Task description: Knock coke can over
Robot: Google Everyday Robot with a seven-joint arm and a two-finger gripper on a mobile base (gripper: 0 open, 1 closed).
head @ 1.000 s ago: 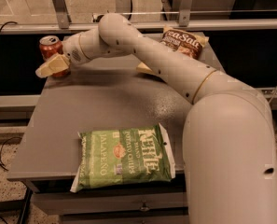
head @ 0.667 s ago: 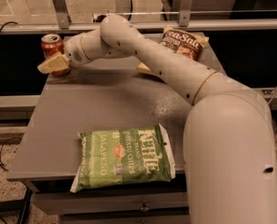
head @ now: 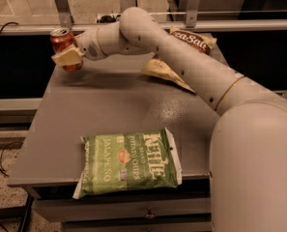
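on a grey table (head: 109,105), far left corner: my gripper (head: 69,57) holds the coke can (head: 61,38).

Chip bags lying on a grey table (head: 109,105)
A green Kettle jalapeño bag (head: 128,164) is lying flat near the front edge; a brown sea-salt bag (head: 193,38) is sitting at the far right. The gripper (head: 65,57) is hovering over the far left corner.
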